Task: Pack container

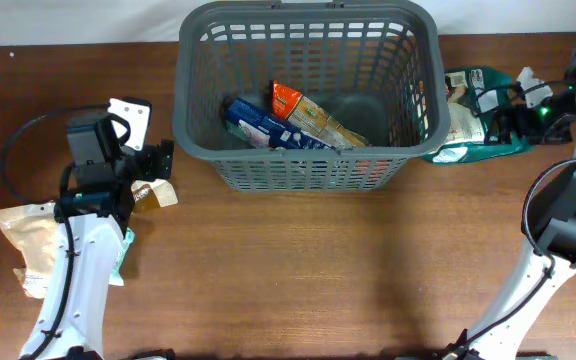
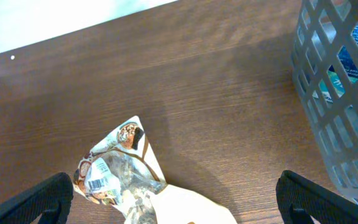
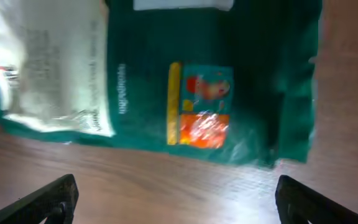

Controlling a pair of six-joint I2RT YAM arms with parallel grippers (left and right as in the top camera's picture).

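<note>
While our left claw [image 2: 174, 198] and right claw [image 3: 176, 198] gape empty, the green plastic packet [image 3: 253, 74] needs pinching next for the grey slotted basket [image 1: 308, 172].

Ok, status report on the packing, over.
Left gripper jaws open, above small brown-and-white packet. Right gripper jaws open, above green packet. Container upright, several packets inside. Nothing seen blocking it.

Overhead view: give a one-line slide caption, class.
Grey basket holds packets; left gripper open over a small packet, right gripper open over a green bag.
</note>
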